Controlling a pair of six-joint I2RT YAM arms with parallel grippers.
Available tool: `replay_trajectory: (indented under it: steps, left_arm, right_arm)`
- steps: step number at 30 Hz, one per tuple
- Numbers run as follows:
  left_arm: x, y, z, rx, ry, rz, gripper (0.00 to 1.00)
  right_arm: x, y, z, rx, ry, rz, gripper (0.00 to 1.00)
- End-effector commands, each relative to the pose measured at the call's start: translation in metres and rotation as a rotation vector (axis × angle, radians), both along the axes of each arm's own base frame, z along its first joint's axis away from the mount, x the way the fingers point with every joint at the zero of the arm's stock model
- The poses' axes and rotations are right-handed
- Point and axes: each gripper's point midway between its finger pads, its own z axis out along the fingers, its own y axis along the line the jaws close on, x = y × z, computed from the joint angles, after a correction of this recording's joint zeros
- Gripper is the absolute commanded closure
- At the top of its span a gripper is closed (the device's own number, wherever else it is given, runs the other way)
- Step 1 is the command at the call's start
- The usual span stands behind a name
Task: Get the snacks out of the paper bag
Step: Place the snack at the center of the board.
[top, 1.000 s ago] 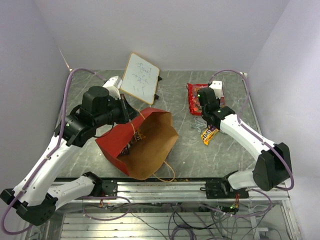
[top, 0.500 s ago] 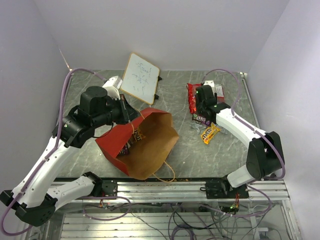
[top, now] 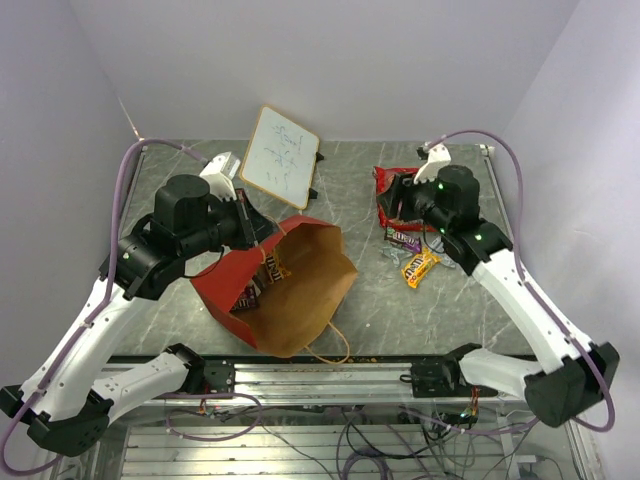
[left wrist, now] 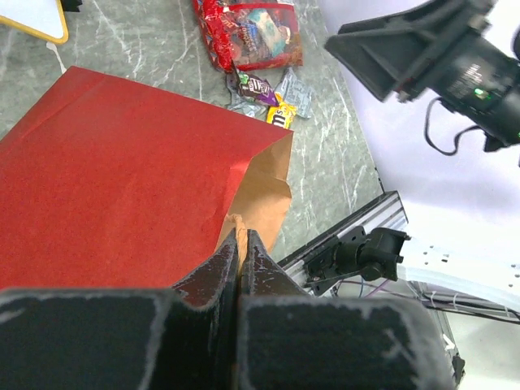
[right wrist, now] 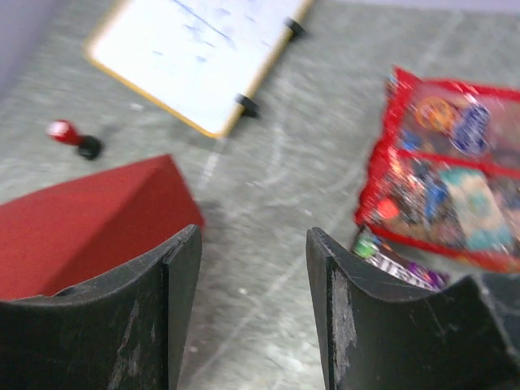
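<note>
Lifted off the snacks (top: 403, 237), our right gripper (right wrist: 252, 244) hangs wide open, empty. Our left gripper (left wrist: 240, 244) pinches the paper bag (left wrist: 122, 179) handle; packets (top: 252, 292) remain inside.

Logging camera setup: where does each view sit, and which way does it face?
Top external: above and behind the bases, looking down on the grey marbled table; both white arms show.
Left wrist: on the left arm, looking down along the red, kraft-lined paper bag; the left tool, shut on its handle, shows.
Right wrist: on the right arm, facing the yellow-framed whiteboard; the open right tool shows.
Shared: all three see the large flat red candy bag.
</note>
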Motion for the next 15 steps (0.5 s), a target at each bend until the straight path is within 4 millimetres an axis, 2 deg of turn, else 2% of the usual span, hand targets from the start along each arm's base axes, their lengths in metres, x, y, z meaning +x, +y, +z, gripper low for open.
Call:
replay_trajectory:
  steps: [1,3,9,12,15]
  left_arm:
    - [0.004,0.003,0.006,-0.009,-0.014,0.033,0.93]
    - [0.005,0.004,0.004,-0.001,-0.009,0.039,0.93]
    - [0.008,0.005,0.003,0.010,-0.012,0.051,0.93]
    - [0.009,0.006,0.002,0.021,-0.011,0.055,0.93]
    - [0.010,0.006,0.003,0.025,-0.012,0.053,0.93]
  right_arm:
    - [-0.026,0.049,0.045,0.197,-0.138,0.251,0.46]
    - [-0.040,0.067,0.049,0.249,-0.152,0.319,0.45]
    - [-0.101,0.136,0.031,0.213,-0.175,0.530,0.44]
    - [-0.131,0.159,0.025,0.214,-0.198,0.616,0.43]
    - [-0.151,0.173,0.016,0.210,-0.209,0.677,0.43]
